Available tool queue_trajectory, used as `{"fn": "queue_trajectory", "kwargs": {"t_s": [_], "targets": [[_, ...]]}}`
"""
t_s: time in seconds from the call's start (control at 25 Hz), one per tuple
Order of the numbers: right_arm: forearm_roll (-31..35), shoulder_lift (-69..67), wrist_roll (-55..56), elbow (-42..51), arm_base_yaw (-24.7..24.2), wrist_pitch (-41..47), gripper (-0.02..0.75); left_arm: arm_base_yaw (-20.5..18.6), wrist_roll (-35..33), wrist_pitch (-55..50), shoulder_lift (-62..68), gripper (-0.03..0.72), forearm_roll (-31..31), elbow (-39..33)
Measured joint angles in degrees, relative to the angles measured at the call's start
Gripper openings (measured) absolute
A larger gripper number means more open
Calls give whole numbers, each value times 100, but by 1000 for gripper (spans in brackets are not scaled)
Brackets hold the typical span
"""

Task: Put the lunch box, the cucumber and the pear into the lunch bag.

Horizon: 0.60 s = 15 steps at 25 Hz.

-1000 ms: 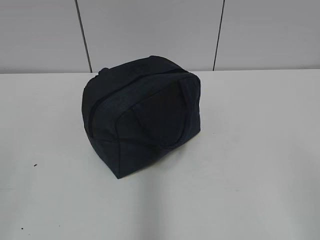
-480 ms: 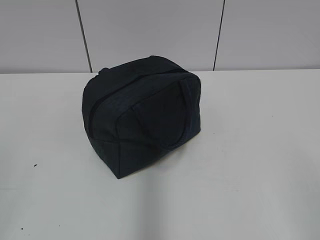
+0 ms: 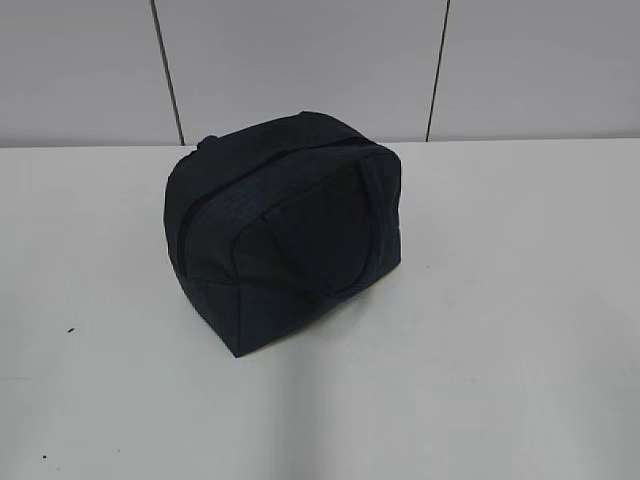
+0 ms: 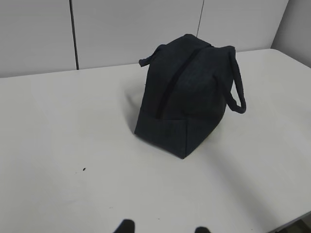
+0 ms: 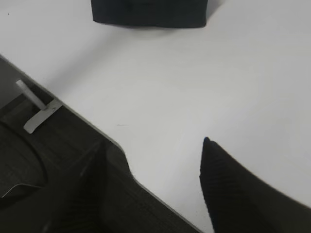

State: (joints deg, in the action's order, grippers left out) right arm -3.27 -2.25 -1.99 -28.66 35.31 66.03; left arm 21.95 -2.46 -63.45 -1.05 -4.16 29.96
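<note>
The lunch bag (image 3: 285,225) is a dark navy fabric bag standing on the white table, its top shut and one loop handle hanging down its near side. It also shows in the left wrist view (image 4: 187,104) and, as a strip along the top only, in the right wrist view (image 5: 148,12). The lunch box, the cucumber and the pear are out of view. My left gripper (image 4: 164,227) is open and empty, raised over the table well short of the bag. My right gripper (image 5: 158,145) is open and empty at the table's edge. Neither gripper shows in the exterior view.
The white table (image 3: 500,300) runs back to a grey panelled wall (image 3: 300,60). In the right wrist view the table edge (image 5: 82,119) runs diagonally, with dark floor and a white bracket (image 5: 36,109) beyond it. A small dark speck (image 4: 83,169) lies on the table.
</note>
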Motion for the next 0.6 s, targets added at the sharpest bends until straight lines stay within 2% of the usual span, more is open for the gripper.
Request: {"fn": "queue_trajectory", "kwargs": {"t_s": [0.08,0.28,0.4,0.48,0.6], "targets": [[10,87,0,0,-347,0,473,-273,0,0,0,239,-19,0],[-2,328,0,0,-1884,-2,472,-1728,0,0,0,239,-46,0],[-2,328,0,0,-2503,-2,472,-2356,0,0,0,239,-40,0],[-14,328,0,0,-2704,-2,472,-2618,0,0,0,239,-40,0],[-24,328,0,0,-2749,-2,472,-2614,0,0,0,239,-40,0]]}}
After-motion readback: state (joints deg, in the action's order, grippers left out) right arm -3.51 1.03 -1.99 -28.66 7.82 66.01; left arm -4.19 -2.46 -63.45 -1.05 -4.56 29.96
